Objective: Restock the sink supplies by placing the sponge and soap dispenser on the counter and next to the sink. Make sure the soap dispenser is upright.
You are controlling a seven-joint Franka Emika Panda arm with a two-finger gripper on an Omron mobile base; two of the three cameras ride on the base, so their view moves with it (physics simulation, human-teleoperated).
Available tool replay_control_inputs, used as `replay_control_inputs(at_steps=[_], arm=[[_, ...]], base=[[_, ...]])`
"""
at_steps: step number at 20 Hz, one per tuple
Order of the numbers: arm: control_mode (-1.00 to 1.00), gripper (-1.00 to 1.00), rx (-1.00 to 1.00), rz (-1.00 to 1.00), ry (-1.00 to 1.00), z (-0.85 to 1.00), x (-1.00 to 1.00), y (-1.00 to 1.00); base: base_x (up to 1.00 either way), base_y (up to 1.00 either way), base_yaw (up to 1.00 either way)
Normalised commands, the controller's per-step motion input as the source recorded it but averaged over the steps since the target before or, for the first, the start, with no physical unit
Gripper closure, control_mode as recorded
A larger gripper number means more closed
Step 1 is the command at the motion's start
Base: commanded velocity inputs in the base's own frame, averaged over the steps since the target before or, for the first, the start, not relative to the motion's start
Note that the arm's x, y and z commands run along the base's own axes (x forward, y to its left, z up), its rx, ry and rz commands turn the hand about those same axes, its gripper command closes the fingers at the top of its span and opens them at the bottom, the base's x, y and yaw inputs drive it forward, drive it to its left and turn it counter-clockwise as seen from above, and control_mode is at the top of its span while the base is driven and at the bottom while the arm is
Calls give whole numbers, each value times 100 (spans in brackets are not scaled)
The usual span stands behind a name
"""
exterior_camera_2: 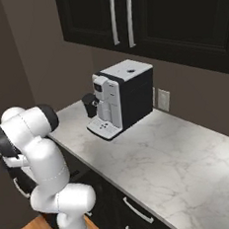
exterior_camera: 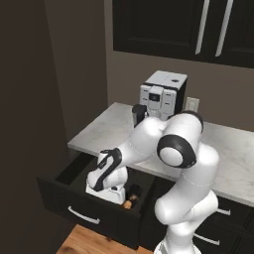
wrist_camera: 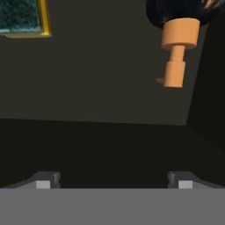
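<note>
- The light grey-white marbled stone counter [exterior_camera: 233, 149] is seen over dark cabinets, with a white and black coffee machine [exterior_camera_2: 120, 98] standing on it near the wall; no sink can be made out in these views.
- Below the counter's left end, a dark drawer [exterior_camera: 74, 211] is pulled open, and the white arm is bent down into it.
- The small squat black soap dispenser with an orange pump top [wrist_camera: 178, 48] is found lying on its side on the drawer floor, close to a drawer wall.
- The yellow sponge with a green scrub face [wrist_camera: 22, 17] lies well apart from it in the same drawer.
- The two-finger gripper [wrist_camera: 114, 182] is held spread wide, with nothing between its tips.
- The fetching step is judged to be in hand; next, the gripper would need to be centred over one item, probably the dispenser, before being closed.
</note>
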Motion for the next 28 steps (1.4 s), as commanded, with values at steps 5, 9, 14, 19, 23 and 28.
replay_control_inputs(at_steps=[5,9,14,19,23,28], arm=[[-100,-100,0,-4,0,0,-57,69],[-100,-100,1,-9,0,2,-99,43],[-100,-100,0,-7,-1,58,0,3],[-100,-100,0,-1,-6,9,85,-14],[-100,-100,0,0,-21,0,31,0],[-100,-100,0,0,-18,0,31,0]], base=[[0,0,0],[0,0,0],[0,0,0],[0,0,0],[0,0,0],[0,0,0]])
